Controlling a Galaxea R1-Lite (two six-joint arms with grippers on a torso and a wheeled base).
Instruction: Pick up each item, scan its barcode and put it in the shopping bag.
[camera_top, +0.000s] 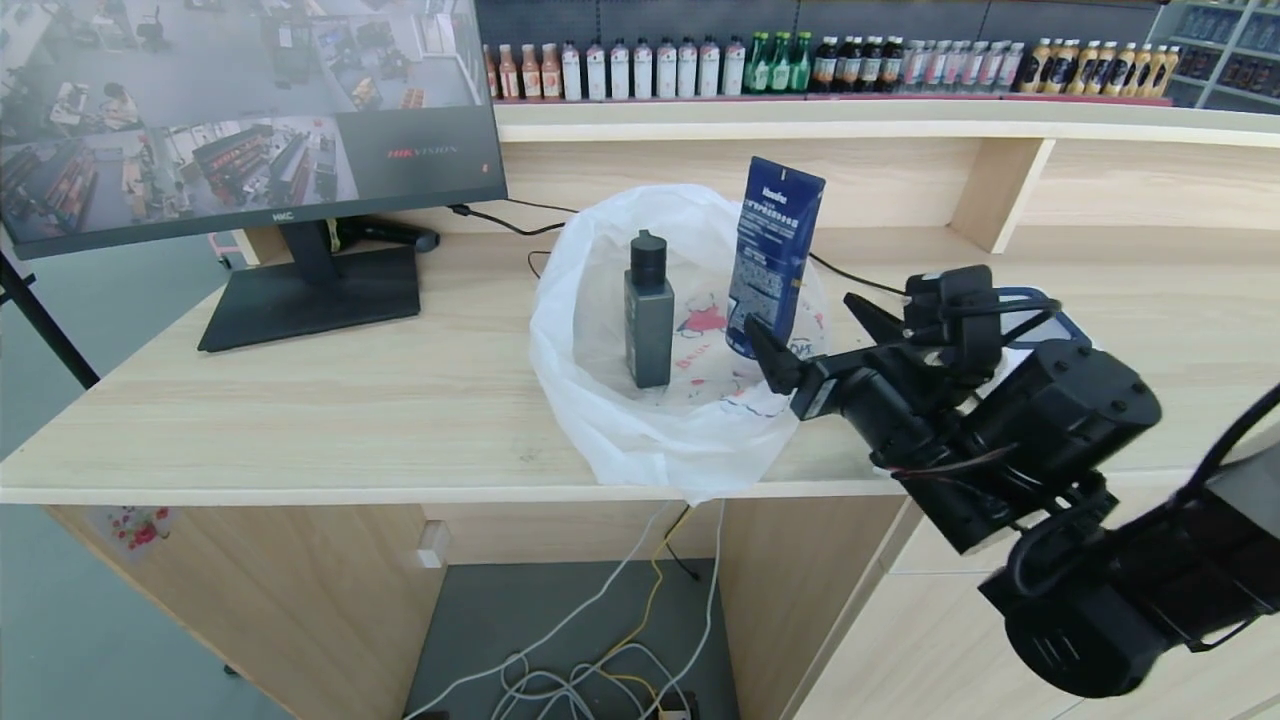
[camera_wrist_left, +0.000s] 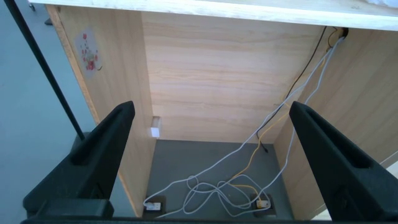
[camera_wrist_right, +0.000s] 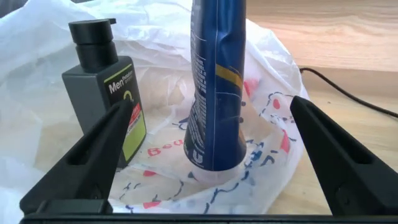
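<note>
And there we had it: the crumpled white plastic shopping bag (camera_top: 680, 420) sat spread open on the pale wooden counter (camera_top: 350, 410), and two items stood upright inside it. The dark grey rectangular bottle with a black cap (camera_top: 649, 320) stood in the bag's middle. The tall blue printed pouch (camera_top: 775, 255) stood next to it, toward the bag's far right side, the two close but apart.

Our right tool (camera_top: 805, 328) hovered at the bag's right rim, just beside the pouch. Its jaws were spread wide and gripped nothing, the pouch standing free between and beyond them. Our left tool (camera_wrist_left: 211, 106) hung well below the bag, under the counter's edge. It too was released and empty, facing the wooden cupboard wall and a tangle of loose white and yellow cables (camera_wrist_left: 217, 186) on the floor.

So we judged the job well along, with both items already bagged. What remained was harder to call. A white, blue-edged thing (camera_top: 1040, 320) peeked out to the right of the bag behind our right arm, and we could not tell whether it was another item waiting. A black monitor (camera_top: 250, 110) stood off to the bag's left.
</note>
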